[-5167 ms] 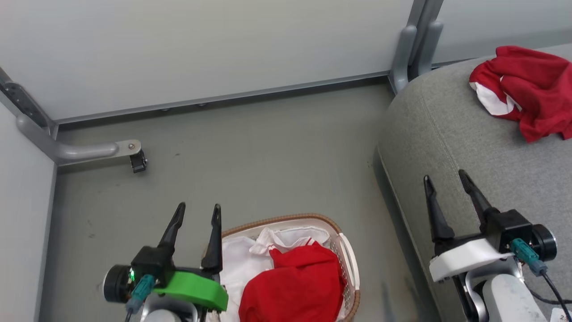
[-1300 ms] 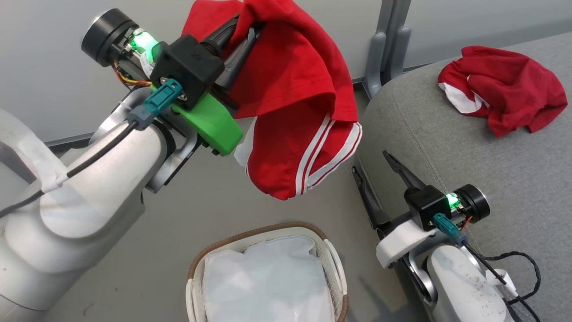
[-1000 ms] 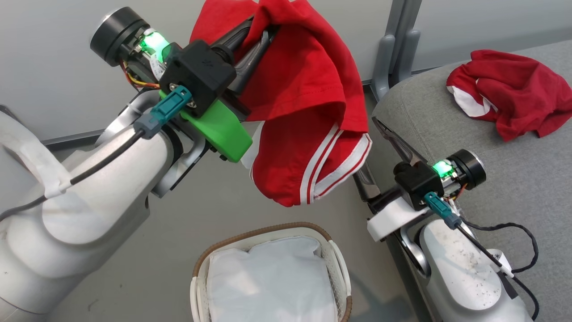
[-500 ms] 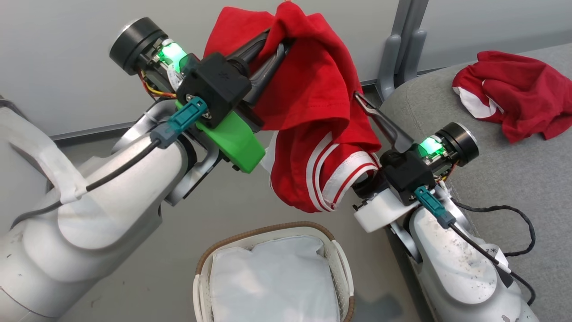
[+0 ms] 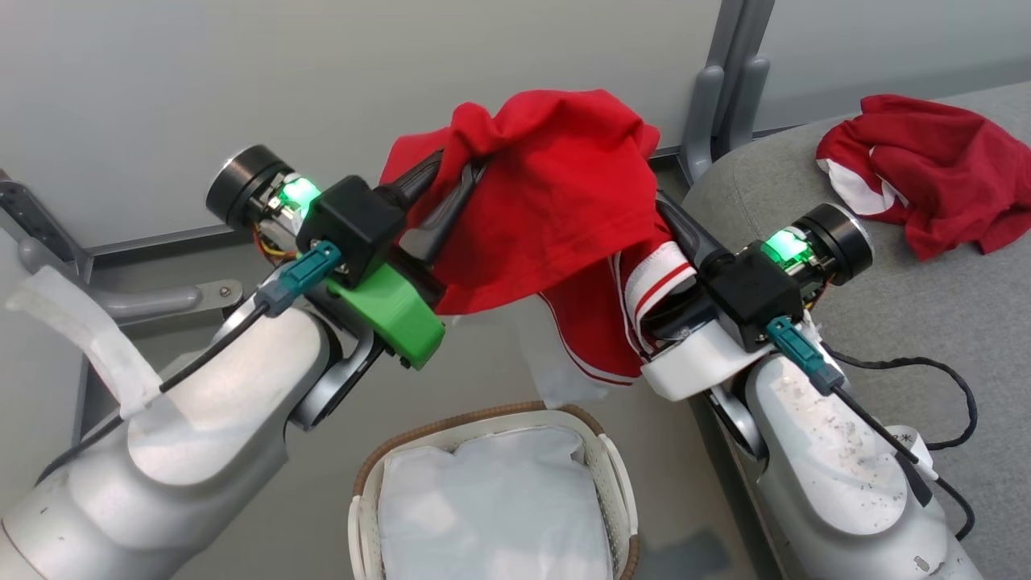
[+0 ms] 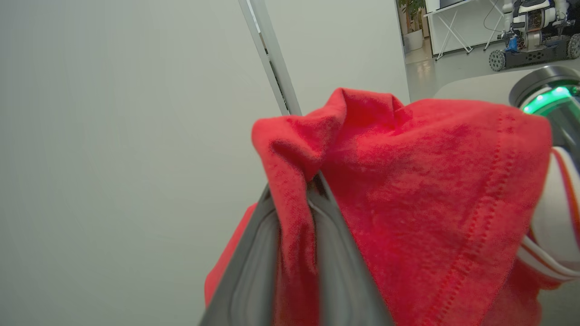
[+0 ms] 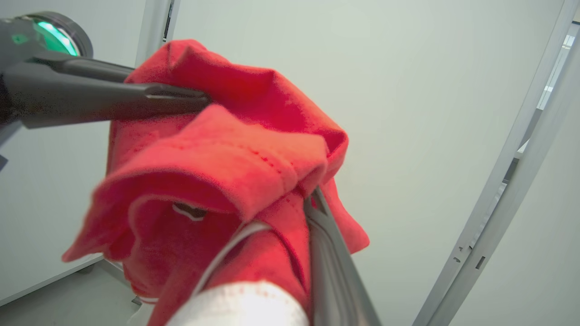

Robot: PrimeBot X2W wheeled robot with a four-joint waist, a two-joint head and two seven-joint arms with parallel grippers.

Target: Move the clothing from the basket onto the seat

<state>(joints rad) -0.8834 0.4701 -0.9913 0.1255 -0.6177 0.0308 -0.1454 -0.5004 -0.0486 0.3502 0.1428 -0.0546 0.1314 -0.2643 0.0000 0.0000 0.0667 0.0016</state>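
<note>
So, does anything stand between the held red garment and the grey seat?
Nothing visible does. The red striped garment hangs in the air; the grey seat lies just beside it, and the other red garment lies farther back on it.

a robotics lab test bay, set with a little home furniture
pale partition panels (image 5: 362,89) on grey metal posts (image 5: 729,80) fence off a grey floor (image 5: 483,370) holding a sofa (image 5: 966,306) and laundry basket (image 5: 483,412); past the panels stand another wheeled robot (image 6: 534,27), a white table (image 6: 453,22) and a potted plant (image 6: 410,9).
</note>
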